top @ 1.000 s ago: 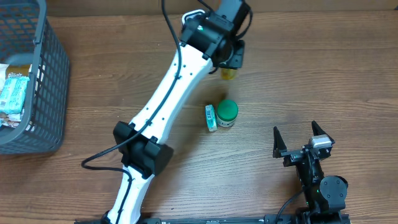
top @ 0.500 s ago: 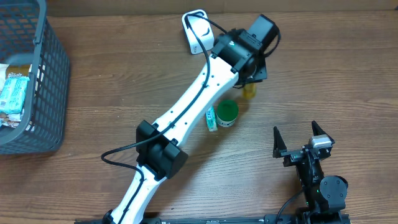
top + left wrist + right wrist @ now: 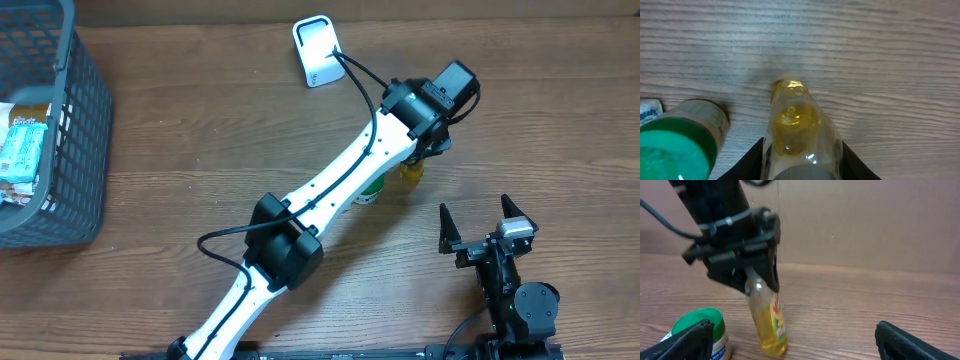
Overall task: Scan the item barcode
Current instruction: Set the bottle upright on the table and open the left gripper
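left pincer (image 3: 756,280) clamped on the neck of the yellow bottle (image 3: 769,322), which stands upright below it, base at or just off the table (image 3: 560,120), cannot tell which. green-lidded jar (image 3: 699,327) just beside the pincer; white scanner (image 3: 316,50) well apart from it; right pincer (image 3: 478,215) wide open, idle, holding nothing. step looks like item in hand, already brought away from the scanner; next move likely calls for setting the bottle down on the table and letting go.
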